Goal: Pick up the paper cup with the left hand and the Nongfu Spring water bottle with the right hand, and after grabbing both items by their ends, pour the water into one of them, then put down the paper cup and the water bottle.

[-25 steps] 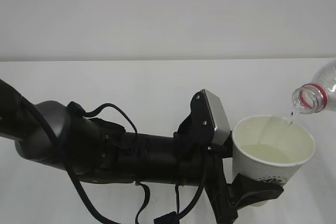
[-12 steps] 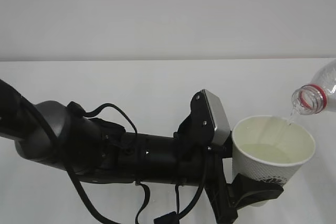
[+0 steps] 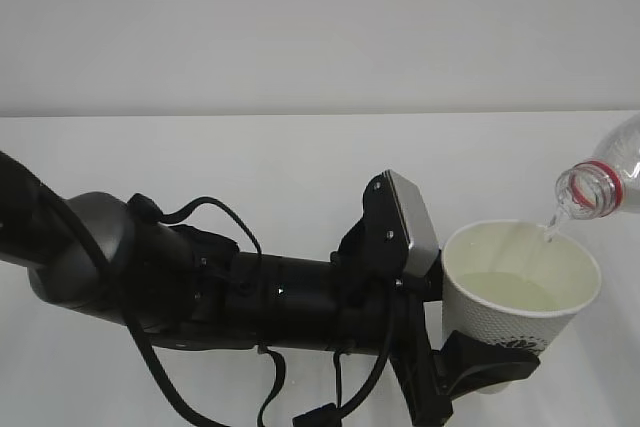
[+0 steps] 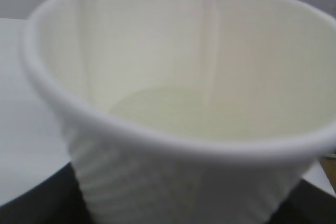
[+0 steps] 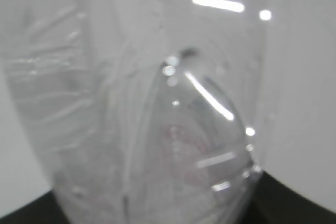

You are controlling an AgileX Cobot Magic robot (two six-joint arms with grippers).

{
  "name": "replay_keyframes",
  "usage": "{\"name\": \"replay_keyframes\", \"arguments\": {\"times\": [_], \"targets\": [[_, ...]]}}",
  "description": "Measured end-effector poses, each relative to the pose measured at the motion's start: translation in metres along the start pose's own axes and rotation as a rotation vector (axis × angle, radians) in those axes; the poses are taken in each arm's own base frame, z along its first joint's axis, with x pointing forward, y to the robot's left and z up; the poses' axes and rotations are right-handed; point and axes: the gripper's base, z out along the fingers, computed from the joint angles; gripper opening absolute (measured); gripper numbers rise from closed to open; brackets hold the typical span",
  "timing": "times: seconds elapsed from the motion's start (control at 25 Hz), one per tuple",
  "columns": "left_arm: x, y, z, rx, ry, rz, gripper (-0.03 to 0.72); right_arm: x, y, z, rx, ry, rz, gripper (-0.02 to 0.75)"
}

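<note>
My left gripper [image 3: 488, 367] is shut on the lower part of the white paper cup [image 3: 505, 322], which it holds upright at the lower right. The cup's rim fills the left wrist view, with my left gripper [image 4: 173, 208] below it and dark fingers [image 4: 37, 205] at the bottom corners. Pale water [image 3: 510, 292] lies in the cup's bottom. The Nongfu Spring water bottle [image 3: 605, 182] enters tilted from the right edge, its red-ringed mouth above the cup's far rim. A thin stream [image 3: 549, 229] runs down into the cup [image 4: 210, 40]. The clear bottle [image 5: 147, 108] fills the right wrist view, with my right gripper [image 5: 157, 216] shut on it.
The black left arm [image 3: 200, 287] with its loose cables and grey block [image 3: 412, 222] crosses the lower left. A white tabletop [image 3: 250, 162] stretches behind it to a white wall [image 3: 300, 27].
Both arms, the cup and the bottle stay where they were. The thin stream of water keeps running into the cup.
</note>
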Motion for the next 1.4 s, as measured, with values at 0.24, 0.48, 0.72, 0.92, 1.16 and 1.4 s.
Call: {"name": "replay_keyframes", "arguments": {"times": [0.24,0.48,0.72,0.92,1.16,1.4], "targets": [[0.0,0.0,0.0,0.0,0.0,0.0,0.529,0.0,0.0,0.0,0.0,0.0,-0.002,0.377],[0.0,0.0,0.0,0.0,0.0,0.0,0.529,0.0,0.0,0.0,0.0,0.0,-0.004,0.377],[0.0,0.0,0.0,0.0,0.0,0.0,0.529,0.0,0.0,0.0,0.0,0.0,-0.008,0.377],[0.0,0.0,0.0,0.0,0.0,0.0,0.529,0.0,-0.0002,0.0,0.002,0.0,-0.008,0.377],[0.0,0.0,0.0,0.0,0.0,0.0,0.529,0.0,-0.0003,0.0,0.003,0.001,-0.008,0.377],[0.0,0.0,0.0,0.0,0.0,0.0,0.529,0.0,-0.0003,0.0,0.003,0.001,-0.01,0.377]]}}
